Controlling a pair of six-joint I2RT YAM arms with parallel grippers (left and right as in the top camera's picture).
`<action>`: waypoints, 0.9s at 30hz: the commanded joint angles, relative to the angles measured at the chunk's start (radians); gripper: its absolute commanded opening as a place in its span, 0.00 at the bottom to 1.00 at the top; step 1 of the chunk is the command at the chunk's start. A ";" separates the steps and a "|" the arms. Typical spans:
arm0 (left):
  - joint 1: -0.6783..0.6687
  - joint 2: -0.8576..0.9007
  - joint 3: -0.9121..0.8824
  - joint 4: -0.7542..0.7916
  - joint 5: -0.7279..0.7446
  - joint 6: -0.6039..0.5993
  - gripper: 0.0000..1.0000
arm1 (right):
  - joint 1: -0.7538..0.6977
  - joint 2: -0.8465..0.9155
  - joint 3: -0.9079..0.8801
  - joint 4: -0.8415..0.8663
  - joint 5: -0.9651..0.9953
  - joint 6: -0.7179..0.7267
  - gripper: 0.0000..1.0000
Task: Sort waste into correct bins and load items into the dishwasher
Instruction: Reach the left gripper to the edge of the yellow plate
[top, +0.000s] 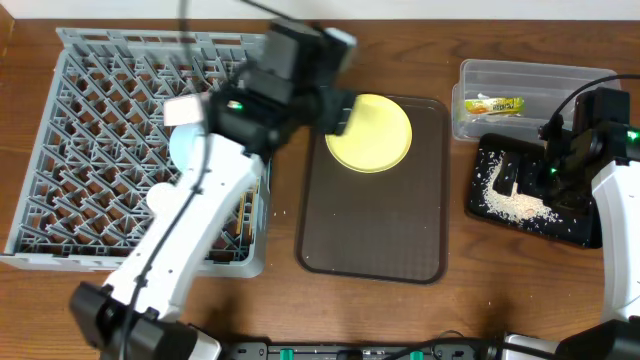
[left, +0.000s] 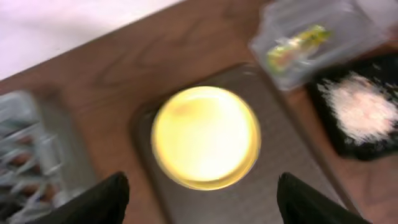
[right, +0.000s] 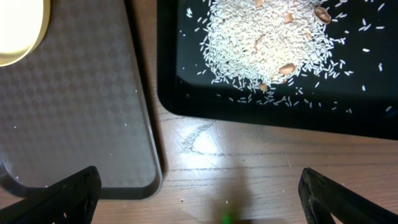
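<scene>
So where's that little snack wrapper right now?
In the overhead view the snack wrapper lies inside the clear tub at the table's far right, just behind the black tray holding the rice.

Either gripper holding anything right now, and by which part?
Nothing is held. The left gripper is open near the yellow plate; the right gripper is open over the black tray.

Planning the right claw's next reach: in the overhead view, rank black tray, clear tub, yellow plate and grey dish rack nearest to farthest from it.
1. black tray, under the right claw.
2. clear tub, just beyond it.
3. yellow plate, toward the left.
4. grey dish rack, far left.
</scene>
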 joint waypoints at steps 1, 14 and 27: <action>-0.091 0.118 0.001 0.068 -0.039 0.011 0.77 | -0.001 -0.014 0.004 0.000 -0.004 0.009 0.99; -0.195 0.480 0.001 0.147 -0.039 0.079 0.83 | -0.001 -0.014 0.004 0.000 -0.005 0.009 0.99; -0.215 0.603 -0.006 0.101 -0.039 0.078 0.72 | -0.001 -0.014 0.004 0.002 -0.004 0.010 0.99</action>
